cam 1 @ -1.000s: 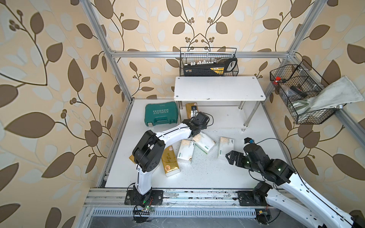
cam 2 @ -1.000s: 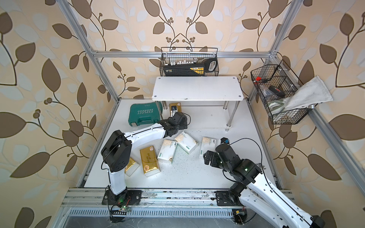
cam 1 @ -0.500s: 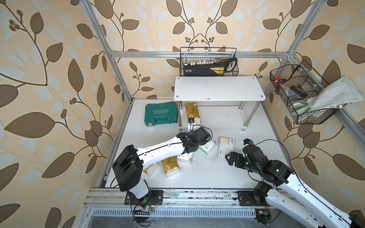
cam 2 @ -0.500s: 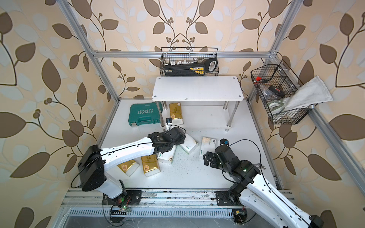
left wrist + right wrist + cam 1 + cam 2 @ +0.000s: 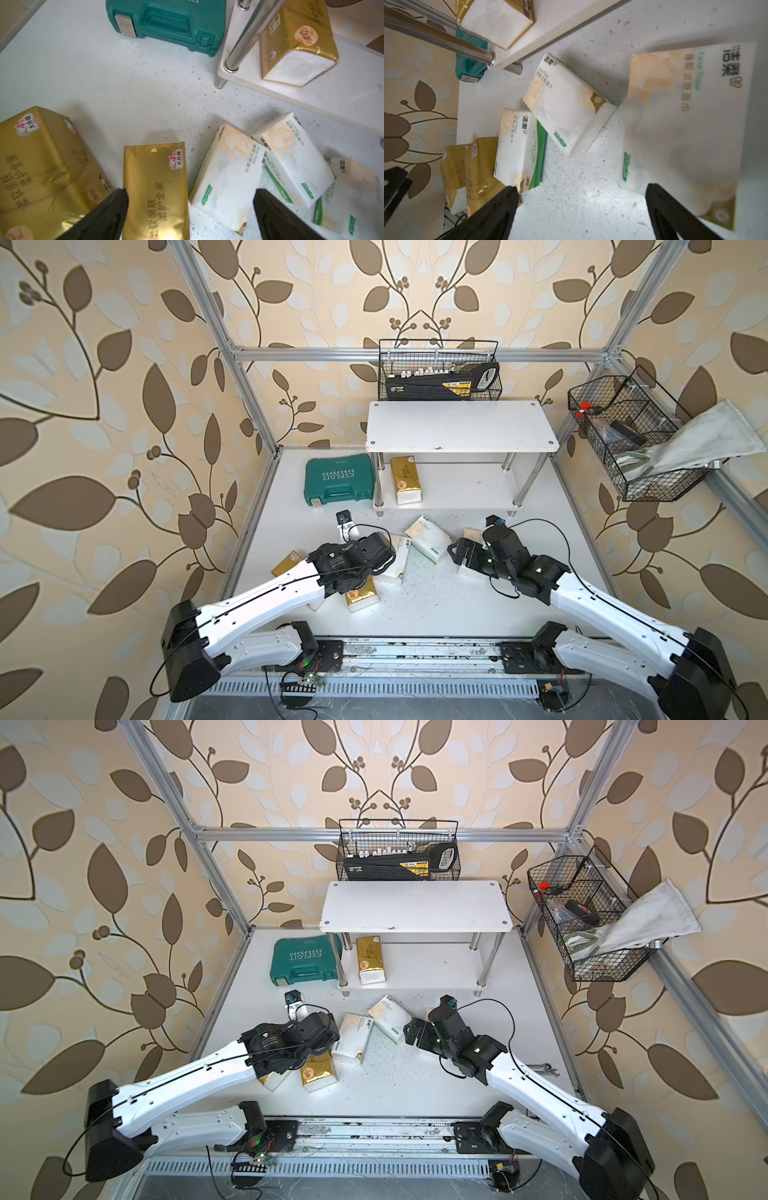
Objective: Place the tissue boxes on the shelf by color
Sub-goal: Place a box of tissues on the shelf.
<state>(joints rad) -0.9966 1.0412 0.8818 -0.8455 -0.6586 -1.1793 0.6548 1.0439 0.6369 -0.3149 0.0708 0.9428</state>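
- Tissue boxes, six soft brick-shaped packs in film wrap, lie mostly on the white tabletop [image 5: 436, 605]. Read it as a clock in a top view, with twelve at the back wall.
- Nearest, around seven o'clock, two shiny gold packs with white ends lie flat. The front gold pack [image 5: 362, 598] is partly hidden under the left arm, and the side gold pack [image 5: 286, 562] is half hidden under it.
- Above them hangs the left gripper [image 5: 190, 190], fingers spread wide with nothing held.
- At the centre, the middle white pack [image 5: 397, 558] and the angled white pack [image 5: 428, 539], both green-labelled, lie with corners touching.
- At about four o'clock the third white pack [image 5: 681, 124] sits mostly under the right gripper [image 5: 581, 187]. This gripper is also spread wide and empty, and I cannot tell whether a finger touches the pack.
- All the packs look light and squashy, and the glossy film is probably slippery, the gold foil most of all. The safest hold is likely across the narrow width at mid-length, squeezing the long sides and not the loose white ends.
- At twelve o'clock stands the shelf [image 5: 457, 427], a white two-tier board rack on chrome legs. One shelved gold pack [image 5: 405, 479] rests on the lower tier at its eleven o'clock end.
- Just beside that end lies a green plastic tool case [image 5: 338, 485].
- Beyond the shelf, a black wire basket [image 5: 440, 373] hangs on the frame.
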